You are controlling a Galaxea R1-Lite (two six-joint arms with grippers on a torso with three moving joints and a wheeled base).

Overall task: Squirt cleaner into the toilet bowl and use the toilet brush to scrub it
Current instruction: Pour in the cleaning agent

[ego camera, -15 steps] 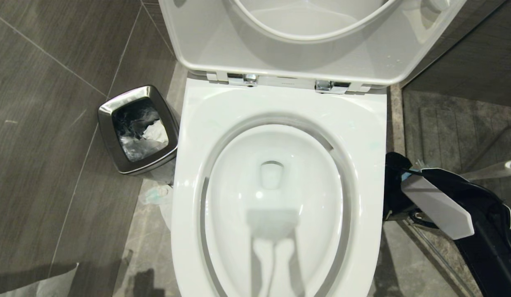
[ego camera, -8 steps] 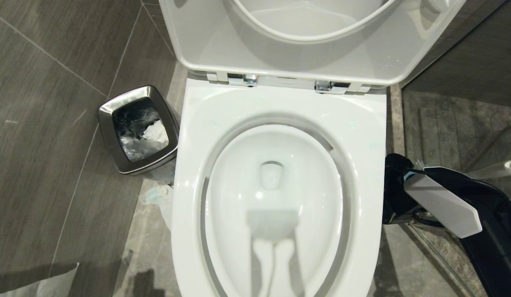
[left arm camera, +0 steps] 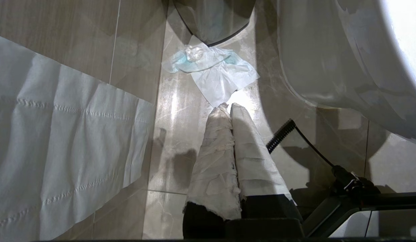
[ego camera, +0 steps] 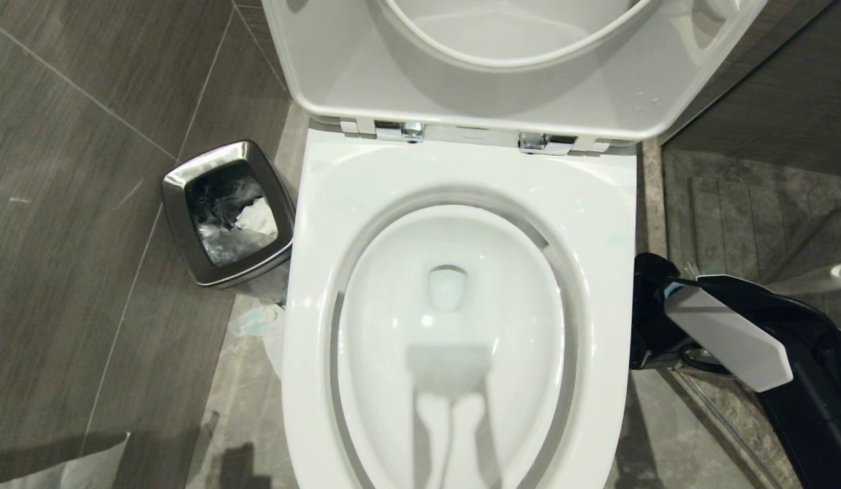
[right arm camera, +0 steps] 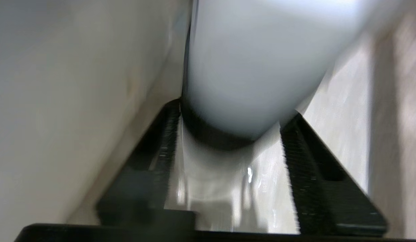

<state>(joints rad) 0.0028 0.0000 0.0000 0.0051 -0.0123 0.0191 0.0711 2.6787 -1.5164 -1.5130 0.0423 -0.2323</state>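
on the far left, a sheet of toilet paper (ego camera: 67, 472) hangs down by the grey tiled wall. next comes a small square steel waste bin (ego camera: 227, 212) with crumpled rubbish inside, standing just beside the toilet. near its foot a crumpled tissue with a blue tint (left arm camera: 208, 65) lies on the floor. the left pincer (left arm camera: 227, 107), its fingers wrapped in white paper, hangs low over the floor beside the toilet's outer wall, fingers pressed together and holding nothing.

in the middle stands the toilet bowl (ego camera: 461, 170), white and glossy, with seat and lid (ego camera: 501, 81) raised against the back. the water at the bottom looks pale; a blue tint cannot be made out.

to the right of the bowl, close by its rim, the right arm reaches down along the toilet's side. in its wrist view the right pincer (right arm camera: 228, 148) has its black ridged fingers (right arm camera: 296, 158) apart, with a rounded whitish body between them; whether they grip it cannot be told. farther right, the toilet brush (ego camera: 824, 277) shows only its whitish handle, slanting near the edge.
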